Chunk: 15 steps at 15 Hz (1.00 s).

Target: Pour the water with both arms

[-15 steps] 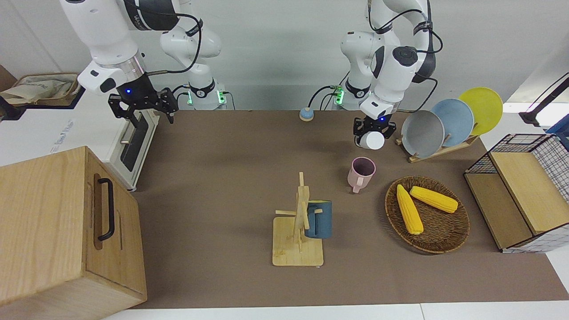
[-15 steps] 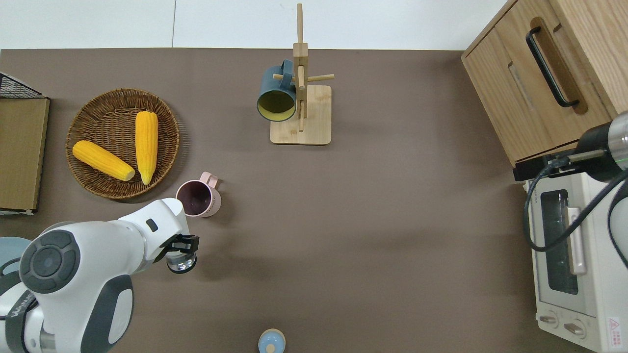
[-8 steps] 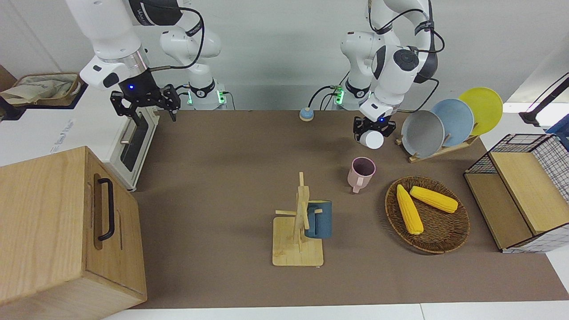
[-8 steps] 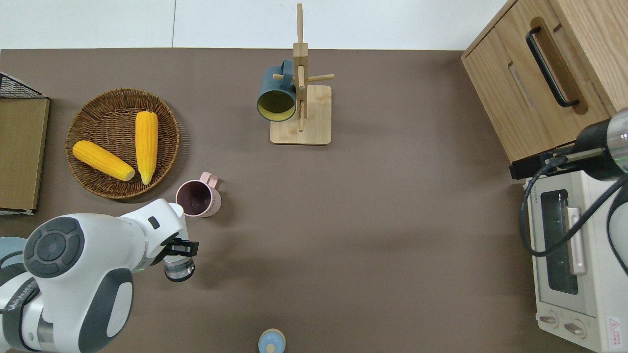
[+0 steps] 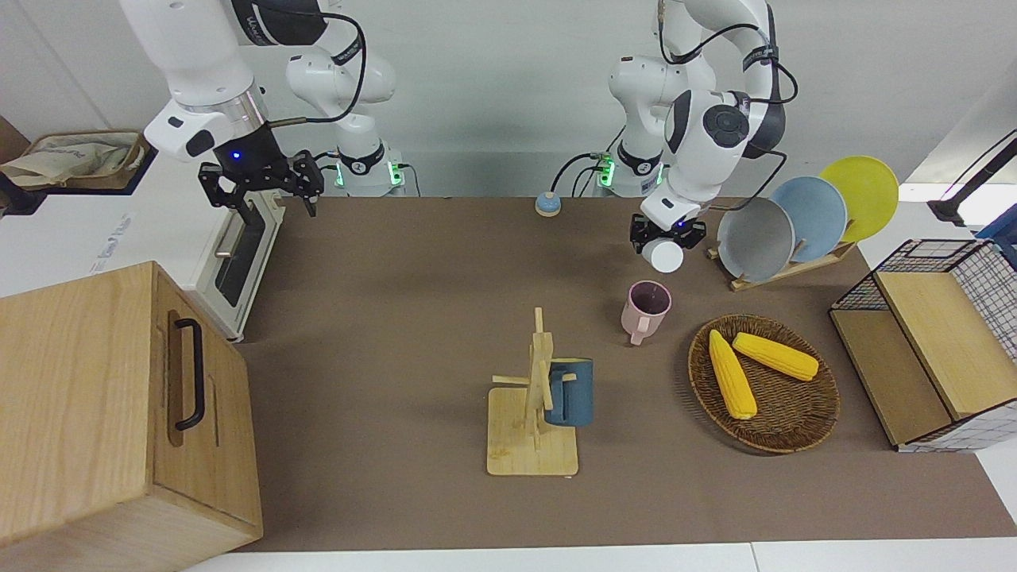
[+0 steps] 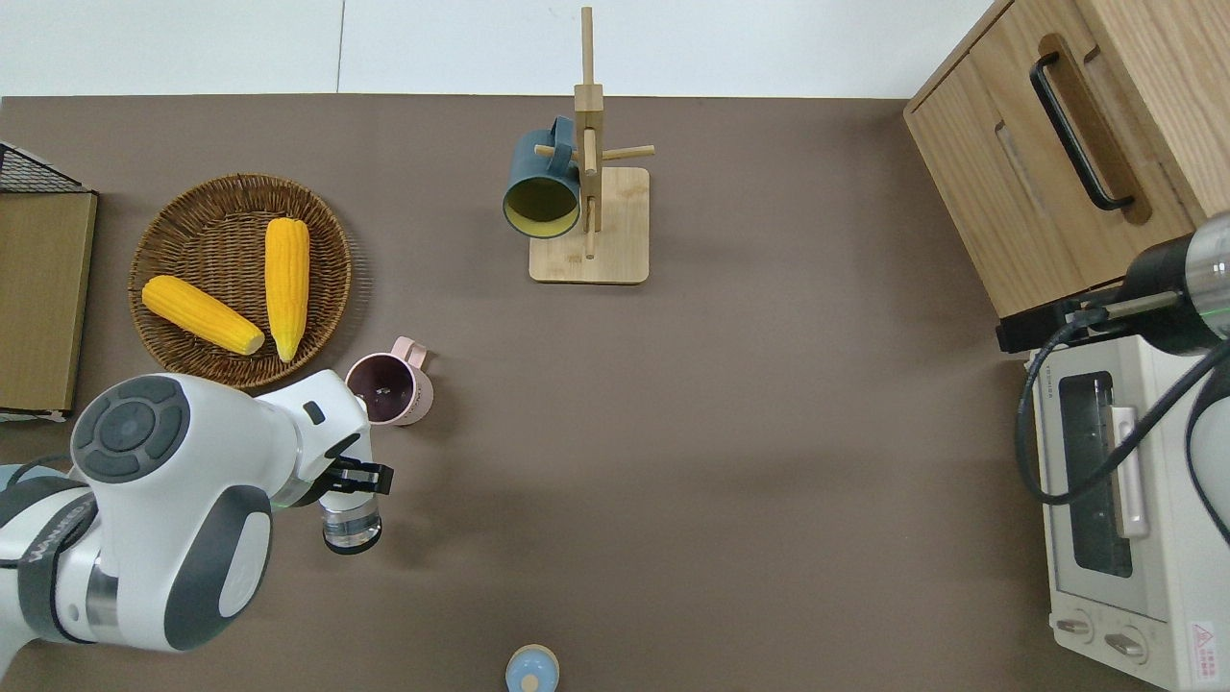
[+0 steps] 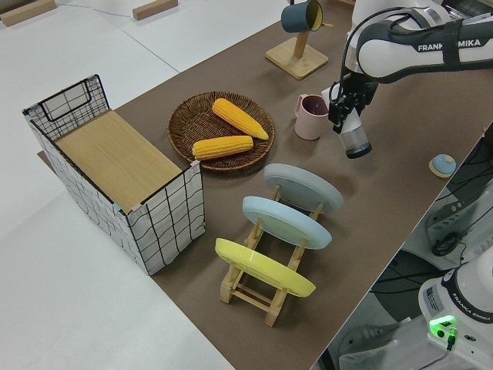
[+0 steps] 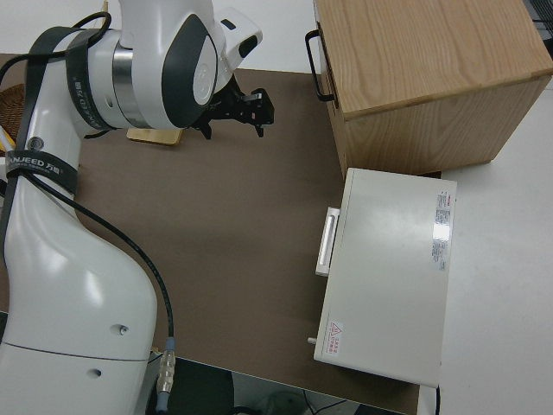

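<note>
Left gripper [image 6: 354, 478] pinches a white-and-clear container [image 6: 352, 526], tilted, in the air over bare brown desk [image 6: 730, 432], near the pink mug [image 6: 389, 387] standing beside the wicker basket [image 6: 183, 207]. Right gripper [image 5: 262, 184], fingers spread and empty, is parked.

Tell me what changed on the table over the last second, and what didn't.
The left gripper, shut on the white-and-clear container throughout, edged a little toward the pink mug, and the arm's elbow swung around. The right gripper rose slightly near the toaster oven, fingers spread. Nothing was taken or let go. The pink mug, basket of corn, blue mug on its rack, and plates stayed put.
</note>
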Motion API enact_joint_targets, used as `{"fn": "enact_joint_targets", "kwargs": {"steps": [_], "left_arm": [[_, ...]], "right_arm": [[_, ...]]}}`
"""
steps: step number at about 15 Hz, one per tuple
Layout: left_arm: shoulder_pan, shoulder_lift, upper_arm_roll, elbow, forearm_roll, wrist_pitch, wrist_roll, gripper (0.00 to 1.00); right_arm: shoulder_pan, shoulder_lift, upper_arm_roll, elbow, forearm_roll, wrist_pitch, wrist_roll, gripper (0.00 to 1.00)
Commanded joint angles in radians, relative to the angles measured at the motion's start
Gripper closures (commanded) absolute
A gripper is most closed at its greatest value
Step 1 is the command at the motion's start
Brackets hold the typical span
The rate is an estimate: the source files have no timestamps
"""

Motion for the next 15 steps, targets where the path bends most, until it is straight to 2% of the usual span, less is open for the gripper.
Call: {"fn": "enact_joint_targets", "kwargs": {"steps": [1,15], "left_arm": [[-0.011,0.049,0.009,0.087,-0.02,-0.083,-0.006,1.0],[-0.007,0.069,0.011,0.105,-0.02,-0.118,0.002,1.0]], "right_arm": [[0.007,0.004,0.008,0.02,-0.013,-0.019,-0.002,0.017],[0.009,0.004,0.007,0.019,-0.013,-0.019,-0.002,0.017]]}}
